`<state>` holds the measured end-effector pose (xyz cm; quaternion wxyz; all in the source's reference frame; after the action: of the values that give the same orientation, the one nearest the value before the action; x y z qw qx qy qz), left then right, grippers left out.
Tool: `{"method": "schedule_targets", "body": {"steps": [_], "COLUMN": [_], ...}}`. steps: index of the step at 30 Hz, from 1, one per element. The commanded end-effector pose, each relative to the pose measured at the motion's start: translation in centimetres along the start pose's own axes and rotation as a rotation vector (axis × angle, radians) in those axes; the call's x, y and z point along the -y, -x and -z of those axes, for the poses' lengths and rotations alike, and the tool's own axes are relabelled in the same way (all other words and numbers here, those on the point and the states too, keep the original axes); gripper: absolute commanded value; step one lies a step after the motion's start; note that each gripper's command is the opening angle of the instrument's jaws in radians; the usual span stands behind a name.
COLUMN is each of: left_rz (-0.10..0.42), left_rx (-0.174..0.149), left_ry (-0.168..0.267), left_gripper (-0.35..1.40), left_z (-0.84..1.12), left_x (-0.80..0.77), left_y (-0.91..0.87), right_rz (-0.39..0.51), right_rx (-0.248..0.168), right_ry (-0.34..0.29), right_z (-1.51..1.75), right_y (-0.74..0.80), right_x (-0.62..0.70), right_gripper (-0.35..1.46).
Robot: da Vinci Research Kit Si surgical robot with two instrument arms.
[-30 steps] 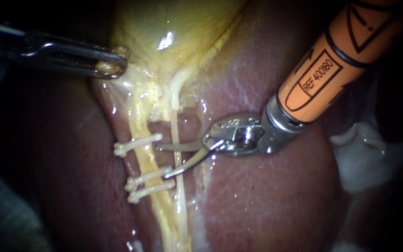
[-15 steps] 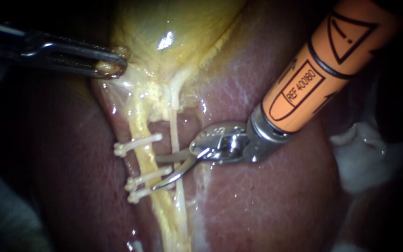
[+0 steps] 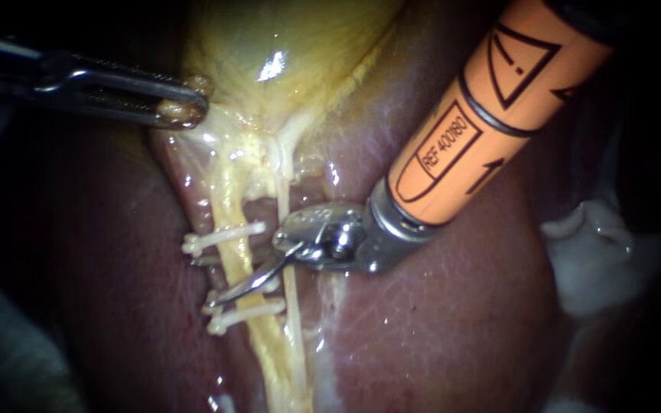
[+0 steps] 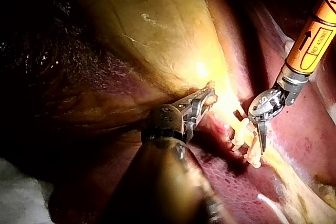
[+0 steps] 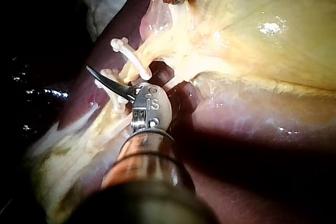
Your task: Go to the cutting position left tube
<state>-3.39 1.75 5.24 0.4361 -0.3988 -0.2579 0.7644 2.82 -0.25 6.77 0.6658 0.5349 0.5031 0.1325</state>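
Glistening dark-red liver [image 3: 437,329] fills the background, and the yellow gallbladder [image 3: 292,46] is seen lying across it at the top of the endoscope view. Two instruments are counted. The left instrument [image 3: 187,103] is clamped on the gallbladder at its neck, with both jaws biting the tissue. Two tubes are seen running down from that neck: the left tube [image 3: 231,203], thick and yellow, and just beside it a thinner, paler right tube [image 3: 291,313]. Three white clips are counted on the left tube, one upper clip [image 3: 223,237] and two lower clips [image 3: 248,310] set close together. The right instrument [image 3: 210,280], tipped with curved blades, is reached across the right tube. Its blades are held apart, and the left tube lies in the gap between them, in the stretch between the upper clip and the lower clips. Whether metal is touching tissue there cannot be told. The left tube is judged soft, wet and slippery, light and easily torn, so no pull is wanted on it. The bite is best taken squarely across that bare stretch, clear of the clips and of the right tube.
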Motion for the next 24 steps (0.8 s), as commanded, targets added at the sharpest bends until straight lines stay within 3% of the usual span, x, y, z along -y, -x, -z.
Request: {"method": "schedule_targets", "body": {"steps": [1,15,19,24], "left_rz": [0.000,0.000,0.000,0.000], "left_rx": [0.000,0.000,0.000,0.000], "left_ry": [0.000,0.000,0.000,0.000], "left_gripper": [-0.35,-0.35,-0.35,-0.35], "left_z": [0.00,-0.01,0.00,0.00], "left_x": [0.00,0.00,0.00,0.00], "left_y": [0.00,0.00,0.00,0.00], "right_rz": [0.000,-0.006,-0.012,-0.018], "right_rx": [-0.003,-0.059,-0.070,-0.089], "right_ry": [0.002,-0.009,-0.018,-0.040], "right_z": [-0.03,-0.24,-0.25,-0.29], "right_y": [-0.01,-0.09,-0.11,-0.18], "right_x": [-0.01,-0.08,-0.04,0.13], "right_gripper": [1.42,1.41,1.41,1.41]}}
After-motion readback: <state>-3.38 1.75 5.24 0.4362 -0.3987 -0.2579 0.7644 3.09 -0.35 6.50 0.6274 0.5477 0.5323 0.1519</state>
